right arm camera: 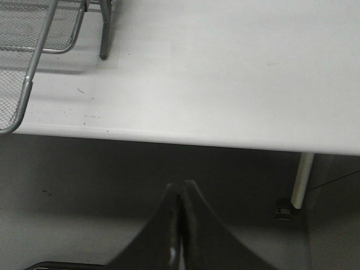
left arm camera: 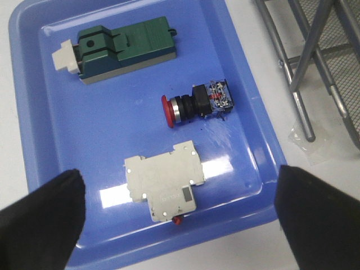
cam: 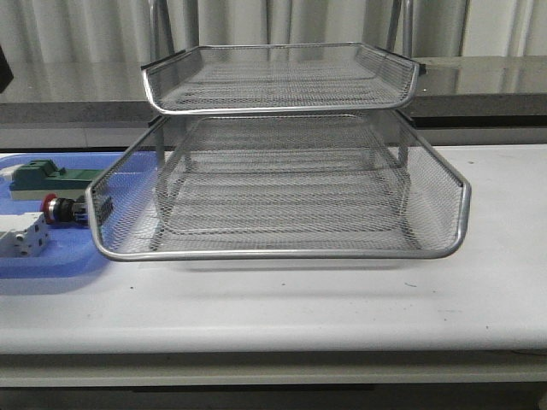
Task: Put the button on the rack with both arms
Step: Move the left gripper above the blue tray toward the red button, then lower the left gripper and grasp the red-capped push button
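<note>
The left arm's jaws (left arm camera: 180, 216) are spread wide apart and hold nothing. Their two dark tips sit at the lower left and lower right of the left wrist view, high over the blue tray (left arm camera: 34, 169). The right arm's jaws (right arm camera: 179, 225) are pressed tight together with nothing between them. They hang past the near edge of the table (right arm camera: 225, 73), over the floor.

Nearest the left jaws in that view is a white-grey block (left arm camera: 163, 188). Just past it, in the middle of the picture, is the button (left arm camera: 197, 104). It lies on its side on the blue tray, its red head toward the left of the frame. It touches neither block. Farther up, at the upper left, is a green block (left arm camera: 124, 48).

In the front view the button (cam: 64, 207) is at the left edge, just beside the rack (cam: 282, 252). The rack fills the middle of that picture, with a big wire tray low and a smaller one above it. Only a small dark part of the left arm shows in that view, at the upper left edge.

The button looks small, hard and light. Its round head and shiny ring look smooth, so they may slip or roll. I think the black square part behind the ring is the best place to pinch, from both flat sides. The little metal bits at the back end look easy to bend, so stay off them.
</note>
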Robot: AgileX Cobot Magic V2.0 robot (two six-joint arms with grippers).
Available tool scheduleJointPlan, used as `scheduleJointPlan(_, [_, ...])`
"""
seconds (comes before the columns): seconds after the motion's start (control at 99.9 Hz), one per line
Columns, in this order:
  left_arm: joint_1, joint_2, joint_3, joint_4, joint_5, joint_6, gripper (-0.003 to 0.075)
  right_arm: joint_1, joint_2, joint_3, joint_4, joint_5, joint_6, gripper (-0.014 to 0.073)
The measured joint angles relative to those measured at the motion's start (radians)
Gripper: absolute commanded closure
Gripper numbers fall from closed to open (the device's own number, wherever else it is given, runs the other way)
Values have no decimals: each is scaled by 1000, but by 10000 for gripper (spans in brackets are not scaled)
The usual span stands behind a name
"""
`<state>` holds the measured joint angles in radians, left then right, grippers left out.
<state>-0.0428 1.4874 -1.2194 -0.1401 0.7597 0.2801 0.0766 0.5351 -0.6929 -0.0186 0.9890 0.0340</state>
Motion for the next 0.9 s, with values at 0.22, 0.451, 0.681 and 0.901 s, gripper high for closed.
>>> scheduleJointPlan(0.22, [0,198,-209,0,98,204,73,0,0,0,2,0,0,664])
scheduleJointPlan(0.451, [0,386,-418,0,186,392,73,0,0,0,2,0,0,664])
scheduleJointPlan(0.681, [0,533,-549,-12,261,561,82,0,0,0,2,0,0,664])
scheduleJointPlan(0.901, [-13,600,-560,-37,275,728,82,0,0,0,2,2,0,664])
